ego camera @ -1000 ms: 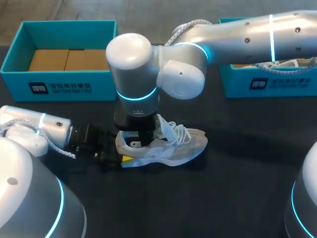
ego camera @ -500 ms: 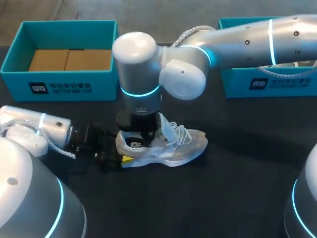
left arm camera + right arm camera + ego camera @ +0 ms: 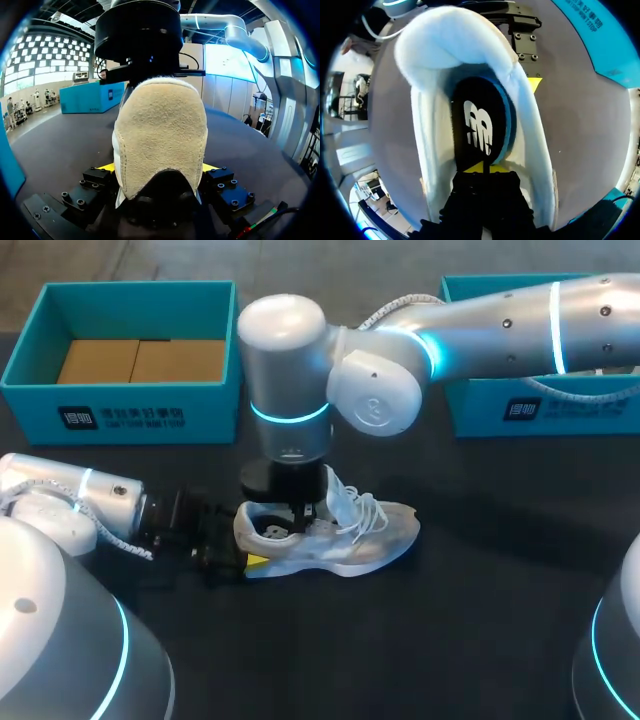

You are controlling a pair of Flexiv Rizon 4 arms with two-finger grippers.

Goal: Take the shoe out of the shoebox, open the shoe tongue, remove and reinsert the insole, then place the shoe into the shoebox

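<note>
Yellow fingertips (image 3: 476, 168) of the right gripper (image 3: 485, 168) are pinched together inside the shoe (image 3: 350, 540), apparently nipping the edge of the black, blue-rimmed insole (image 3: 480, 125), which lies in the heel cup. At the back of the shoe, the left gripper (image 3: 158, 170) clamps the suede heel from both sides, low by the sole, pinning it upright on the table (image 3: 450, 640).

Over the past second the right arm has edged sideways towards the toe, while the shoe and the left arm have stayed put. That suggests the insole step is under way. The shoe is already out of its box and the tongue (image 3: 335, 495) stands lifted clear of the opening. The insole has not visibly come free.

The table is matte black. At its far edge the left shoebox (image 3: 130, 415), teal, holds only brown cardboard (image 3: 140, 360). The right shoebox (image 3: 560, 410) sits partly behind the reaching arm.
</note>
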